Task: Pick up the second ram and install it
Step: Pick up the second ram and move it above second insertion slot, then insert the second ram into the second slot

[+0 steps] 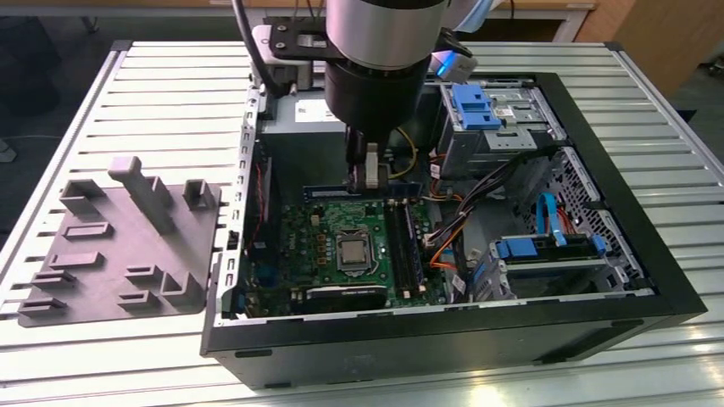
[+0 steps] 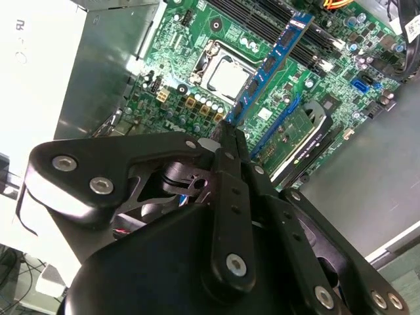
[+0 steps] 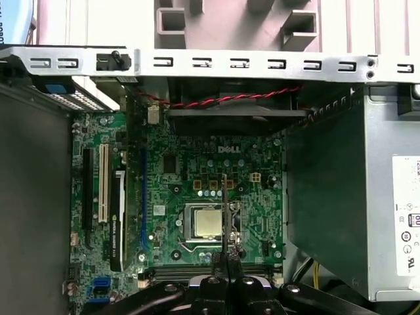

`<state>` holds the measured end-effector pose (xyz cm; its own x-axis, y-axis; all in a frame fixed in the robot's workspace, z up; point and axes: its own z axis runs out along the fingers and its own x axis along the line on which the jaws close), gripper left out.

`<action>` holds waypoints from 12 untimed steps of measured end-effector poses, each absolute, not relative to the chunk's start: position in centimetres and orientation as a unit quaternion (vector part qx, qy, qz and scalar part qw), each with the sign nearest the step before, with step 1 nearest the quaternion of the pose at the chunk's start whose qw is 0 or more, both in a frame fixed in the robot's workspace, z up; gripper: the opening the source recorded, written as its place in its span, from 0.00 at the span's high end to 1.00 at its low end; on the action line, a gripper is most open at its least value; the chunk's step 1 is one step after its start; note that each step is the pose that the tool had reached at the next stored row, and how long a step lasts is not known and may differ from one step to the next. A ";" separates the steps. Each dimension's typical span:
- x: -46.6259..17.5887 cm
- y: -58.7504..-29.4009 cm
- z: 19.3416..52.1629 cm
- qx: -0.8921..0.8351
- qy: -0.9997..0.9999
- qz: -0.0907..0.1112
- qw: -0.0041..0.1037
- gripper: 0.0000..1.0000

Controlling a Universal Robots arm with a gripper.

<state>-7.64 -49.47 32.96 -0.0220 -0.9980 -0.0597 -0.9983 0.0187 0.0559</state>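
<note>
My gripper (image 1: 368, 185) hangs inside the open computer case, above the far part of the green motherboard (image 1: 328, 225). It is shut on the second ram (image 2: 272, 62), a slim blue stick that juts out from the fingertips (image 2: 231, 134). In the first wrist view the second ram (image 3: 224, 210) is seen edge-on as a thin line over the processor socket (image 3: 205, 222), held by the gripper (image 3: 225, 259). In the exterior view it shows as a blue strip (image 1: 328, 192) beside the fingers. The black memory slots (image 1: 404, 246) lie toward the exterior view's right of the socket, below the stick and apart from it.
The black case (image 1: 453, 339) lies on its side on a slatted metal table (image 1: 169, 93). A grey moulded tray (image 1: 114, 246) lies at the exterior view's left. Blue drive cages (image 1: 487, 106), orange and blue cables (image 1: 453, 229) and a graphics card (image 2: 298, 141) crowd the board.
</note>
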 end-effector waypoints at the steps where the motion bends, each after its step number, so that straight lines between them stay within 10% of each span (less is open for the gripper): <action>1: -7.6 -49.5 32.9 -0.699 0.714 0.041 0.002 0.88; 12: -7.5 -49.5 32.4 -0.699 0.714 0.041 0.001 0.88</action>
<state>-7.50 -49.47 32.39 -0.0220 -0.9980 -0.0596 -0.9982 0.0186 0.0574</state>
